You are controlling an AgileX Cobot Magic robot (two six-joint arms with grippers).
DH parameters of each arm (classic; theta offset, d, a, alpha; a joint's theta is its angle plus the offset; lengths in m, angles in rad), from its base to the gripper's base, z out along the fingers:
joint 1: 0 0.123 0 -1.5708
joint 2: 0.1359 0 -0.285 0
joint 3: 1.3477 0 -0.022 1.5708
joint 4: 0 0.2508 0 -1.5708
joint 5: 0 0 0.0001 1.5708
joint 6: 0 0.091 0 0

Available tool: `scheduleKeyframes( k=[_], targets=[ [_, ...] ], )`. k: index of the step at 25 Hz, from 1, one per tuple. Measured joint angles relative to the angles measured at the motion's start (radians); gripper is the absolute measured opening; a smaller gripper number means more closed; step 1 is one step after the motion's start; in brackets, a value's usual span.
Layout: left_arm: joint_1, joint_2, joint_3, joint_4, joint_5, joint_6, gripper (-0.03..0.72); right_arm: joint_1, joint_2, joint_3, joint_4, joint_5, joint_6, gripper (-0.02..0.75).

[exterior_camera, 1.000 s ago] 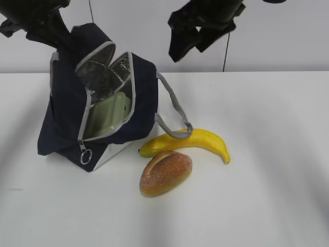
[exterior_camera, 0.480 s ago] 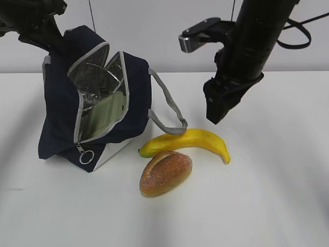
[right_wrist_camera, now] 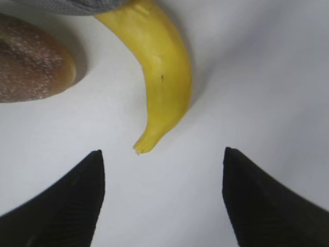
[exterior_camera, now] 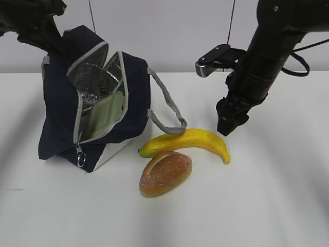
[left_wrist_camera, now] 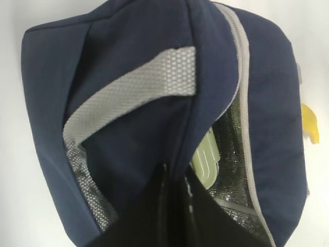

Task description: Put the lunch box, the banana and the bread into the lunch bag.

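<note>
The navy lunch bag [exterior_camera: 61,118] stands open on the left, foil lining showing. The sage-green lunch box [exterior_camera: 103,116] lies inside it; its lid edge also shows in the left wrist view [left_wrist_camera: 206,160]. My left gripper [left_wrist_camera: 175,177] is shut on the bag's upper fabric flap [left_wrist_camera: 149,128] and holds it up. The yellow banana [exterior_camera: 187,141] lies right of the bag, with the bread roll [exterior_camera: 165,173] in front of it. My right gripper [exterior_camera: 226,126] hangs open just above the banana's right end; in the right wrist view the banana tip [right_wrist_camera: 146,143] lies just ahead of the open jaws [right_wrist_camera: 162,159].
A grey webbing handle [exterior_camera: 167,110] loops from the bag down onto the banana's left half. The white table [exterior_camera: 267,206] extends to the right and front. A pale wall stands behind.
My right arm has come down from the top of the view and moved right, to just above the banana's right end. The bag's flap is held about where it was.
</note>
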Motion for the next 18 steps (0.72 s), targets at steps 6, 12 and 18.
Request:
scheduleKeyframes(
  k=[6,12,18],
  targets=[
    [0.000,0.000,0.000,0.000,0.000,0.002,-0.016,-0.010,0.051,0.001,0.064,-0.065,-0.086,0.554],
    [0.000,0.000,0.000,0.000,0.000,0.002,-0.016,-0.010,0.123,0.001,0.097,-0.103,-0.130,0.554],
    [0.000,0.000,0.000,-0.004,0.000,0.002,-0.016,-0.010,0.170,0.001,0.130,-0.149,-0.164,0.554]
  ],
)
